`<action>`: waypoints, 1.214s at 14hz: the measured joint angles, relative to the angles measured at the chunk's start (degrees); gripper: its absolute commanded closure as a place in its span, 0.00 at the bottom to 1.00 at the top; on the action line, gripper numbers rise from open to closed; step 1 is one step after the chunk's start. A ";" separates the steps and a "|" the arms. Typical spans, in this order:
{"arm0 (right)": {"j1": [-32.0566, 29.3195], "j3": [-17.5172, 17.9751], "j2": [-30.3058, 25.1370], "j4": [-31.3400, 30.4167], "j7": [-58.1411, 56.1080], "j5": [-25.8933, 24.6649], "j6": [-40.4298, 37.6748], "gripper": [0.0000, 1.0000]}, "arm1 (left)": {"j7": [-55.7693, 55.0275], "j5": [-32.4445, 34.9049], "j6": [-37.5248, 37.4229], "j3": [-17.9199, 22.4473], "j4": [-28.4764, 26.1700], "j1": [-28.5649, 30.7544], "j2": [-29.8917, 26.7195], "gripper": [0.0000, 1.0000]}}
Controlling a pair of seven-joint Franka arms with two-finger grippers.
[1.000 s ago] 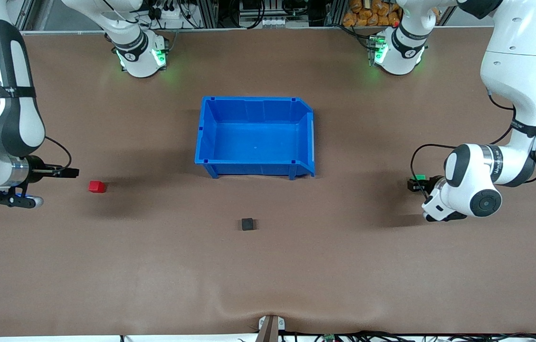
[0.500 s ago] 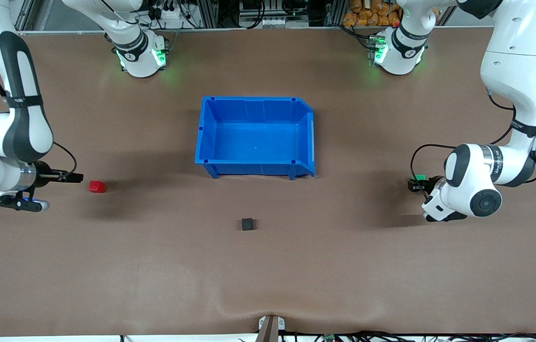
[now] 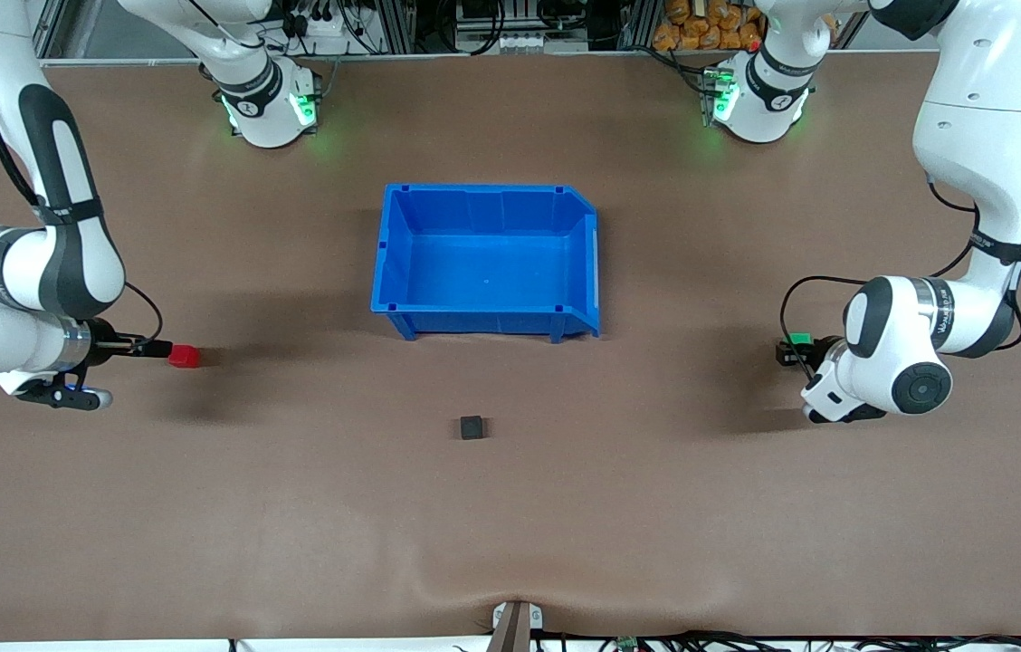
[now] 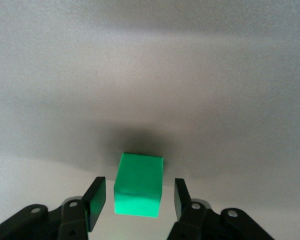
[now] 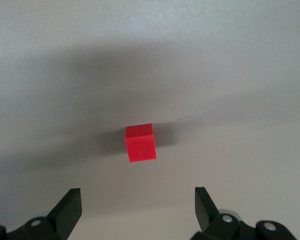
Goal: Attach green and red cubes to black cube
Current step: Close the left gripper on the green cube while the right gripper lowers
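Left gripper point(image 4: 137, 205) is sitting w/ jaws open around green cube point(image 4: 138, 185) at its end of the surface; right gripper point(image 5: 135, 210), jaws wide, is nearing red cube point(image 3: 185, 356). Black cube point(image 3: 472, 426) is lying mid-surface, nearer the camera than the bin point(image 3: 485, 263). Right's centred approach isn't nudging red away

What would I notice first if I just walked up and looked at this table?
Probably the big bright blue plastic bin in the middle of the brown table, with nothing visible inside it. Nearer the front camera sits a small matte black cube alone. At each end an arm reaches for a tiny cube: the open right gripper by the bright red cube, the open left gripper around the bright green cube.
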 measured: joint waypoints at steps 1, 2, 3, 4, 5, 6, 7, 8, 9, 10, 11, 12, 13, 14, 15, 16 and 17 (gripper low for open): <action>0.00 0.00 0.43 -0.09 0.00 0.00 0.42 0.00 | 0.00 0.00 0.08 0.00 0.00 0.00 0.12 0.40; 0.00 -0.01 0.89 -0.16 0.00 0.00 0.67 0.00 | 0.00 0.00 0.14 0.00 0.01 0.00 0.18 0.45; 0.00 -0.03 1.33 -0.16 0.00 0.00 0.91 0.00 | 0.00 0.00 0.17 0.00 0.03 0.00 0.19 0.45; 0.00 -0.03 1.70 -0.17 0.00 0.00 1.13 0.00 | 0.00 0.00 0.18 0.00 0.04 0.00 0.19 0.48; 0.00 -0.03 2.00 -0.18 0.00 0.00 1.32 0.00 | 0.00 0.00 0.18 0.00 0.04 0.00 0.19 0.50; 0.00 -0.03 2.37 -0.23 0.00 0.00 1.98 0.00 | 0.00 0.00 0.20 0.00 0.05 0.00 0.19 0.51; 0.00 -0.03 2.89 -0.28 0.00 0.00 3.18 0.00 | 0.00 0.00 0.21 0.00 0.05 0.00 0.19 0.54; 0.00 0.00 3.51 -0.30 -0.02 0.00 3.93 0.00 | 0.00 0.00 0.22 0.00 0.05 0.00 0.21 0.55; 0.01 0.04 3.99 -0.31 -0.04 0.00 4.40 0.00 | 0.00 0.00 0.22 0.00 0.05 0.00 0.23 0.56; 0.05 0.10 4.32 -0.31 -0.05 0.00 4.70 0.00 | 0.00 0.00 0.22 0.00 0.05 0.00 0.26 0.59; 0.10 0.16 4.56 -0.37 -0.06 0.00 5.05 0.00 | 0.00 0.00 0.23 0.00 0.05 0.00 0.30 0.63; 0.14 0.19 4.71 -0.57 -0.07 0.00 5.76 0.00 | 0.00 0.00 0.24 0.00 0.05 0.00 0.32 0.66; 0.16 0.21 4.74 -1.08 -0.17 0.00 6.85 0.00 | 0.01 0.00 0.24 0.00 0.06 0.00 0.32 0.69; 0.15 0.20 4.76 -1.87 -0.43 0.00 8.33 0.00 | 0.01 0.00 0.24 0.00 0.07 0.00 0.32 0.69; 0.15 0.20 4.79 -2.78 -0.73 0.00 10.00 0.00 | 0.01 0.00 0.24 0.00 0.07 0.00 0.32 0.69; 0.15 0.21 4.87 -3.59 -1.02 0.00 11.33 0.00 | 0.01 0.00 0.24 0.00 0.07 0.00 0.32 0.69; 0.16 0.21 5.00 -4.18 -1.18 0.00 12.10 0.00 | 0.01 0.00 0.24 0.00 0.07 0.00 0.32 0.69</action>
